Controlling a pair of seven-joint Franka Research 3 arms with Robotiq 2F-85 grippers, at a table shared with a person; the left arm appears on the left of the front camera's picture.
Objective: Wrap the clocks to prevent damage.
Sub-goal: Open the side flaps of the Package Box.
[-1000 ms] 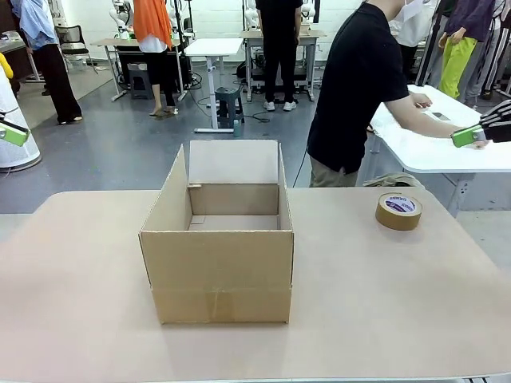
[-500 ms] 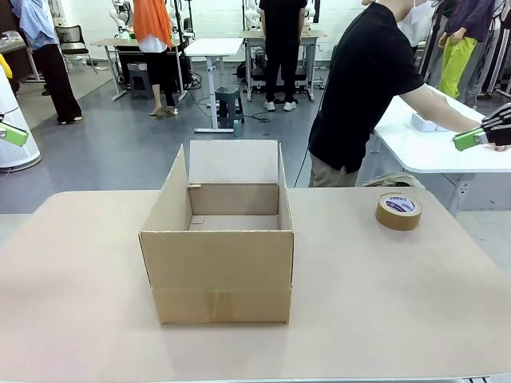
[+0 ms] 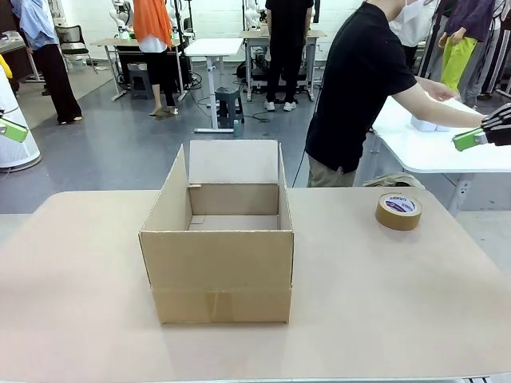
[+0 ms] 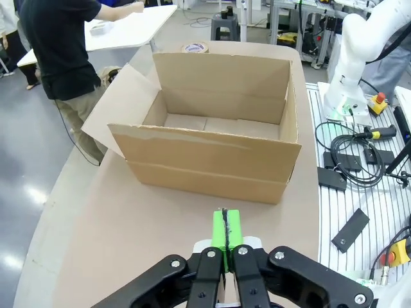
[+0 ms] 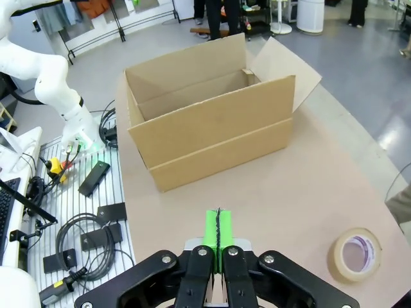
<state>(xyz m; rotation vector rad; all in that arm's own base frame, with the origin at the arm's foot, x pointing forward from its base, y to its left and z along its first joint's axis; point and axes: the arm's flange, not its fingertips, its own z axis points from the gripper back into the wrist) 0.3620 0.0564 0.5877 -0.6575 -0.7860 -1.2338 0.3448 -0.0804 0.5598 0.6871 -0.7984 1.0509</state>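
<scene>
The clocks are out of view. An open cardboard box [image 3: 219, 247] stands empty in the middle of the table, also seen in the left wrist view [image 4: 212, 160] and the right wrist view [image 5: 212, 128]. My left gripper [image 3: 12, 130] hovers at the far left edge, away from the table; its green pads [image 4: 225, 234] are pressed together with nothing between them. My right gripper [image 3: 471, 140] hangs at the far right edge, high above the table. It is shut too, and its pads [image 5: 218, 234] hold nothing.
A roll of brown tape [image 3: 398, 211] lies flat at the table's back right, also in the right wrist view [image 5: 354, 254]. A person in a black shirt [image 3: 359, 88] stands beyond the far edge, reaching over a white side table [image 3: 431, 155]. Bare tabletop [image 3: 383, 311] surrounds the box.
The person has straightened a little and shifted their hands over the white side table. Box, tape and both arms stay where they were.
</scene>
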